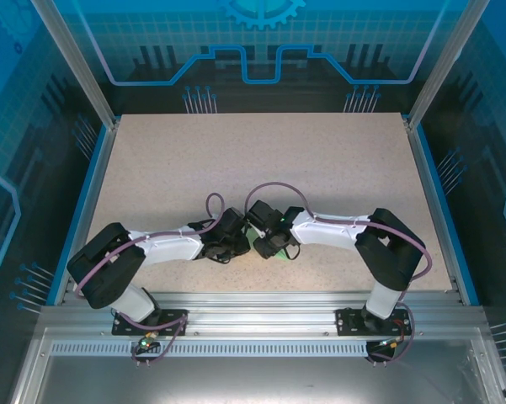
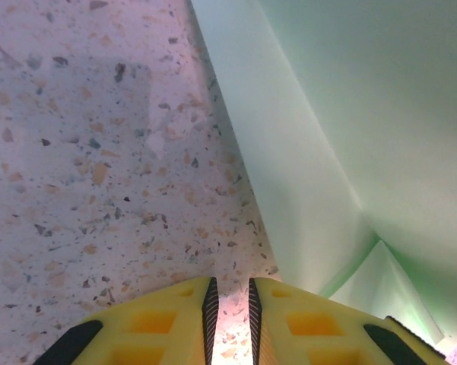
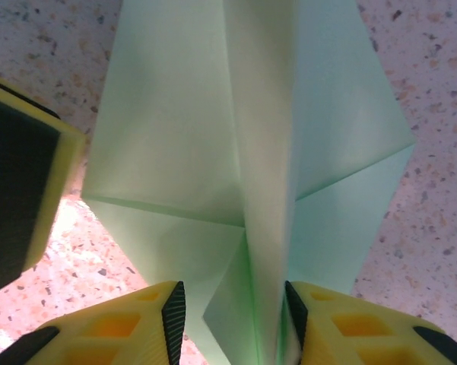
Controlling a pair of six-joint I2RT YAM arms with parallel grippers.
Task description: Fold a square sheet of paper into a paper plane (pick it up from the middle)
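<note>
1. From the top camera, the left gripper [image 1: 230, 244] and right gripper [image 1: 265, 240] meet head-on over the speckled surface [image 1: 320, 168]. Only two slivers of the pale green paper plane [image 1: 254, 250] show, just beside the right gripper: one on its left-arm side, one at its lower edge in the picture.
2. The right wrist camera shows far more of the paper plane [image 3: 175, 114]: a raised centre ridge with flat flaps on either side, lying on the surface.
3. The right gripper [image 3: 232, 312] has its fingers [image 3: 122, 327] spread partway, with the ridge running in between them. I cannot tell whether the pads press on it.
4. A yellow-and-black finger [image 3: 23, 190] of the left gripper stands beside the right gripper, next to the paper's edge.
5. In the left wrist view, the left gripper [image 2: 230, 304] has its fingers [image 2: 167, 327] nearly pressed together. Bare surface shows in the slit, and the paper plane [image 2: 365, 114] lies off to one side of them.
6. The left arm [image 1: 151, 252] and right arm [image 1: 345, 231] both lie low, elbows out wide, forearms reaching inward towards the right gripper.
7. The paper's long axis follows the ridge, straight out from between the right gripper's fingers. Its far end is cut off, so which end is the nose cannot be told.
</note>
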